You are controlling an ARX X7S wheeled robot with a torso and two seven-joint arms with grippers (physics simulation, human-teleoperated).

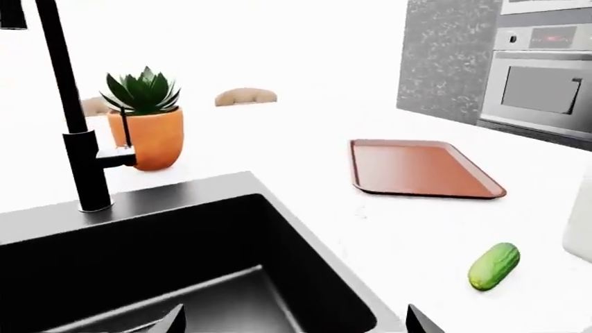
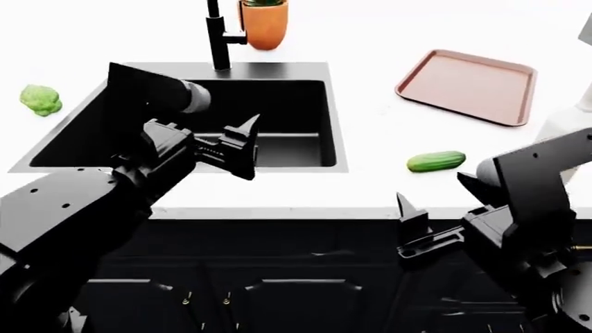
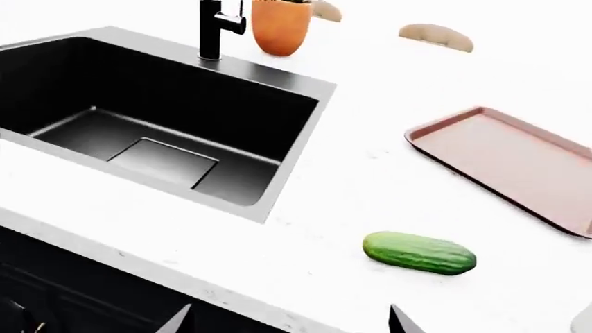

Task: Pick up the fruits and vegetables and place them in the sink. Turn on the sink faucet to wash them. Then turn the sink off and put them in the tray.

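Observation:
A dark-green cucumber (image 2: 436, 161) (image 1: 493, 266) (image 3: 419, 252) lies on the white counter to the right of the black sink (image 2: 339, 118) (image 1: 185, 189) (image 3: 277, 75). To the sink's left rests the light-green broccoli (image 2: 41, 99). The black faucet (image 2: 219, 41) (image 1: 79, 149) (image 3: 211, 31) stands behind the basin. At the back right lies the reddish-brown tray (image 2: 467, 84) (image 1: 421, 168) (image 3: 504, 159), with nothing on it. My left gripper (image 2: 248, 149) (image 1: 294, 322) hangs open over the basin. Off the counter's front edge, near the cucumber, my right gripper (image 2: 434, 195) (image 3: 291, 322) is open and holds nothing.
An orange pot with a spiky plant (image 2: 265, 24) (image 1: 148, 135) (image 3: 280, 28) stands beside the faucet. A white object (image 2: 578, 111) (image 1: 581, 222) sits at the counter's right end. A wall oven (image 1: 541, 87) is behind. Dark cabinets (image 2: 277, 277) run under the counter.

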